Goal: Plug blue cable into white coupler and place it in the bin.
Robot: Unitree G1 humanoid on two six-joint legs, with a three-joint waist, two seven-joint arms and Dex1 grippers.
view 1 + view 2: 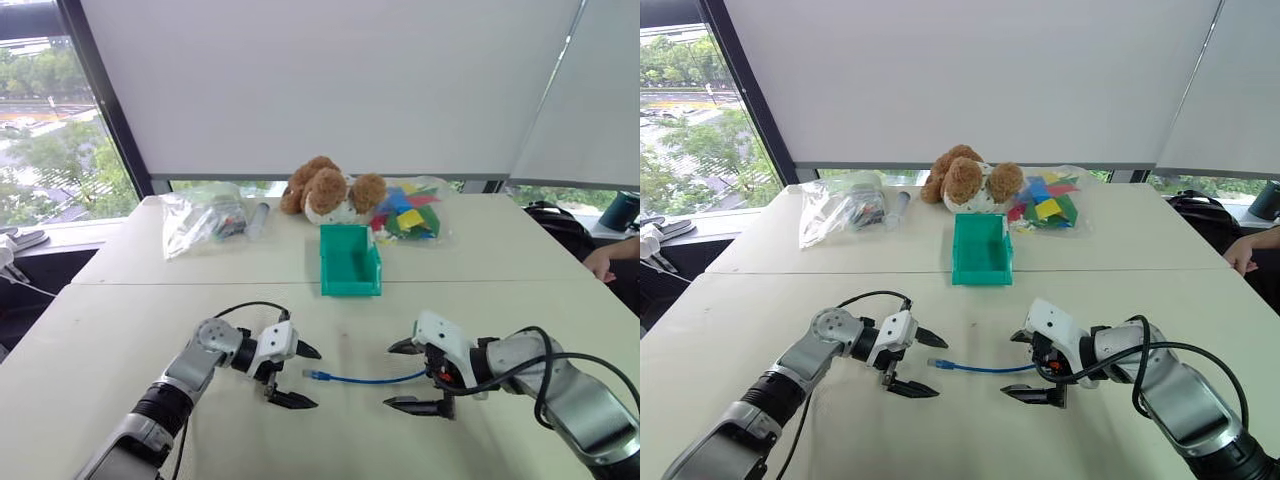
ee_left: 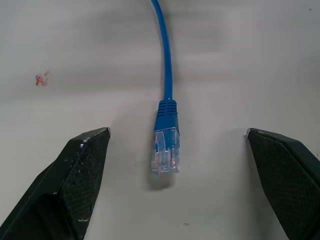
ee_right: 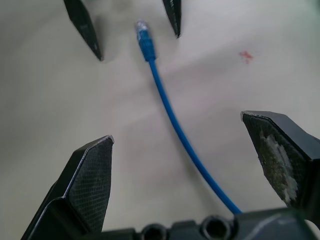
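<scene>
The blue cable (image 1: 365, 379) lies flat on the white table between my two grippers, and its clear plug (image 2: 165, 151) points at the left one. My left gripper (image 1: 303, 377) is open, and the plug lies on the table between its fingertips, untouched. My right gripper (image 1: 391, 375) is also open, straddling the cable's other stretch (image 3: 170, 110) from just above without gripping it. That end runs out of sight under the right gripper. The white coupler is hidden or out of view. Beyond the cable, at the table's middle, the teal bin (image 1: 350, 264) stands empty.
A brown teddy bear (image 1: 325, 188) sits behind the bin. A clear bag of coloured pieces (image 1: 408, 212) lies to its right, and another clear bag (image 1: 200, 220) to the left. A person's hand (image 1: 600, 262) rests at the table's right edge.
</scene>
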